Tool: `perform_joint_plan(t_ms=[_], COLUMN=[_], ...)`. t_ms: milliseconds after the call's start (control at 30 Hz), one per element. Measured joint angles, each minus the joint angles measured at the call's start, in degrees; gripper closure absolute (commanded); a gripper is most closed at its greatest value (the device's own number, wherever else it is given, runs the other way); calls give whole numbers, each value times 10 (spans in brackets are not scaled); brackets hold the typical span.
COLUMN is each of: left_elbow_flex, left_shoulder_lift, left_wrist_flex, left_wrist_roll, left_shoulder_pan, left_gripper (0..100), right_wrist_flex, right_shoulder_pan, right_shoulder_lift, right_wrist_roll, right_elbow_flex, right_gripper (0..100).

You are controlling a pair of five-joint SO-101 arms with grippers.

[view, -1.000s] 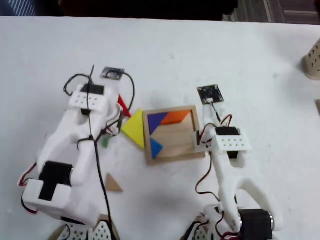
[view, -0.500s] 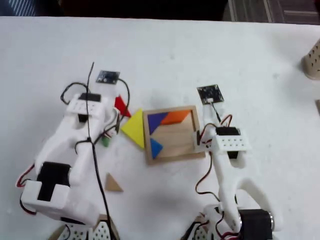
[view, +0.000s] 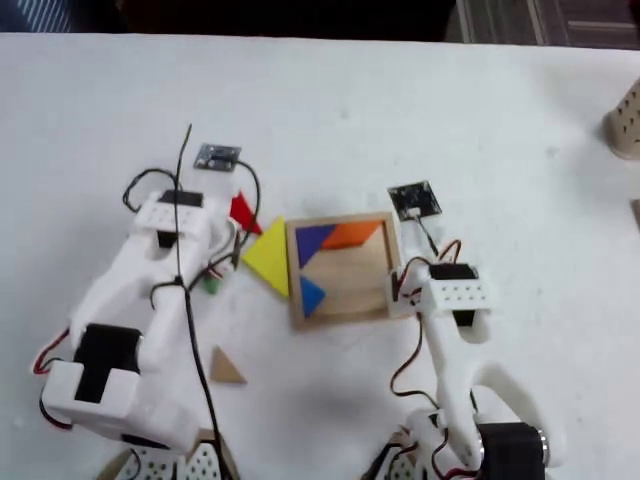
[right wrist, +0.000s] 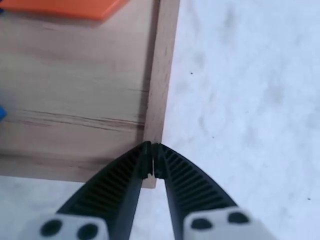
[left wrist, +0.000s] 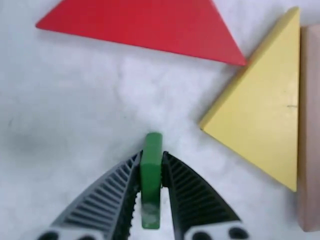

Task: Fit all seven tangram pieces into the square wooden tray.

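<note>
Grips a thin green piece [left wrist: 152, 147] on edge in the left end effector [left wrist: 151, 157], closed tight on its flat faces, probably to lift it off the tabletop [view: 500, 120] for the tray [view: 345, 318]. Hangs near the red triangle [left wrist: 140, 22] and yellow triangle [left wrist: 265, 125], the latter against the tray's wall. Rests the right end effector [right wrist: 151, 147] closed and seemingly empty, tips at the tray's rim by a corner, likely steadying it. Holds purple [view: 312, 240], orange [view: 355, 233] and blue [view: 311, 296] pieces inside; leaves a tan triangle [view: 226, 367] well apart.
</note>
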Motion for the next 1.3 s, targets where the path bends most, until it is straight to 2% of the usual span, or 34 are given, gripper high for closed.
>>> perform_joint_plan(t_ms=[467, 767, 833, 900, 1300], left_elbow_flex=[0, 0, 0, 0, -1], left_shoulder_lift=[0, 0, 0, 0, 0], left_wrist_flex=[6, 6, 7, 7, 10], left_wrist_roll=[0, -3, -25, -45, -47], left_shoulder_pan=[0, 7, 9, 9, 22], left_gripper=[980, 980, 980, 980, 980], right_wrist_flex=[-1, 27, 27, 27, 27], right_shoulder_pan=[13, 88, 103, 104, 113], right_shoulder_lift=[-1, -18, -24, -28, -28], right_wrist_roll=[0, 1, 1, 1, 1], right_elbow_flex=[6, 34, 35, 42, 42], right_gripper=[981, 981, 981, 981, 981])
